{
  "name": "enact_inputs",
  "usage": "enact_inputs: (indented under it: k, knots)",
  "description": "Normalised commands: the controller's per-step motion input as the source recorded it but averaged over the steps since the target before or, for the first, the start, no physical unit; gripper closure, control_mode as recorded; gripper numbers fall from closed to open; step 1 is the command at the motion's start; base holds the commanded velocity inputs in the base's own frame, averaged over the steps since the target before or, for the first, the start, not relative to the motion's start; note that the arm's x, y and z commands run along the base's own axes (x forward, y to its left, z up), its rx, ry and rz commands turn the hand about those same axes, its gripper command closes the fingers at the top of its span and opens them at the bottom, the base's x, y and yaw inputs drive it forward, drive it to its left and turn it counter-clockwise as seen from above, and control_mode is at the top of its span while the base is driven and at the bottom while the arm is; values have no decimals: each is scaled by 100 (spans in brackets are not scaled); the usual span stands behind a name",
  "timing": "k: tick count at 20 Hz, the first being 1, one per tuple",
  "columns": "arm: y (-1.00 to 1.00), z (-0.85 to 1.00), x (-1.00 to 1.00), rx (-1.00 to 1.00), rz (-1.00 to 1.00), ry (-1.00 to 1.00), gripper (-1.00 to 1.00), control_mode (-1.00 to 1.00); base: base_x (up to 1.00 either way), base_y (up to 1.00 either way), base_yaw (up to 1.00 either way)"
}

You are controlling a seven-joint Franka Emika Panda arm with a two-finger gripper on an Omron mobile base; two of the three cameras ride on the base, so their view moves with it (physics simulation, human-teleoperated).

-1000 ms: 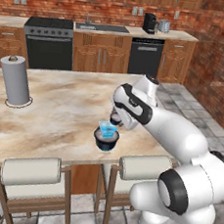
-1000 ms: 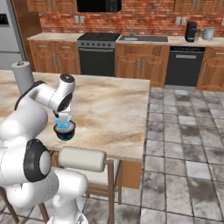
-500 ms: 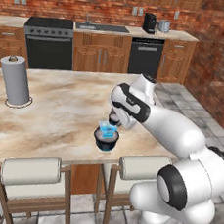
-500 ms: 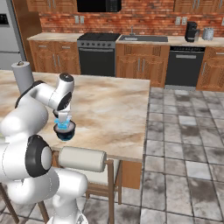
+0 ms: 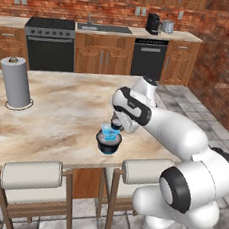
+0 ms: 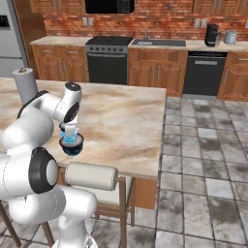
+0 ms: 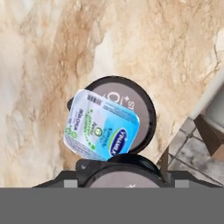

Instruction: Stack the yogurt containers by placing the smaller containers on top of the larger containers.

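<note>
Light-blue cup (image 7: 103, 129) atop navy tub (image 7: 142, 109); end effector (image 5: 117, 124) pinching dark-topped pot (image 7: 120, 171) just above.

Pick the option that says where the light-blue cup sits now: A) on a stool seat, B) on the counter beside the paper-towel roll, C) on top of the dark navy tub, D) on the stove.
C: the light-blue cup rests on the lid of the dark navy tub, seen also from the left base view, far from the paper-towel roll.
</note>
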Motion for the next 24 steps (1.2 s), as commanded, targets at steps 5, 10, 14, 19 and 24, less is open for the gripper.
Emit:
enact_inputs:
  k: [5, 10, 14, 19, 24]
  knots:
    - [0, -2, 12, 0, 0, 0, 100, -100, 0, 0, 0]
    - [0, 0, 15, 0, 0, 0, 100, -100, 0, 0, 0]
    - [0, -1, 13, 0, 0, 0, 100, -100, 0, 0, 0]
    - [0, -5, 7, 0, 0, 0, 100, -100, 0, 0, 0]
    - [0, -9, 1, 0, 0, 0, 100, -100, 0, 0, 0]
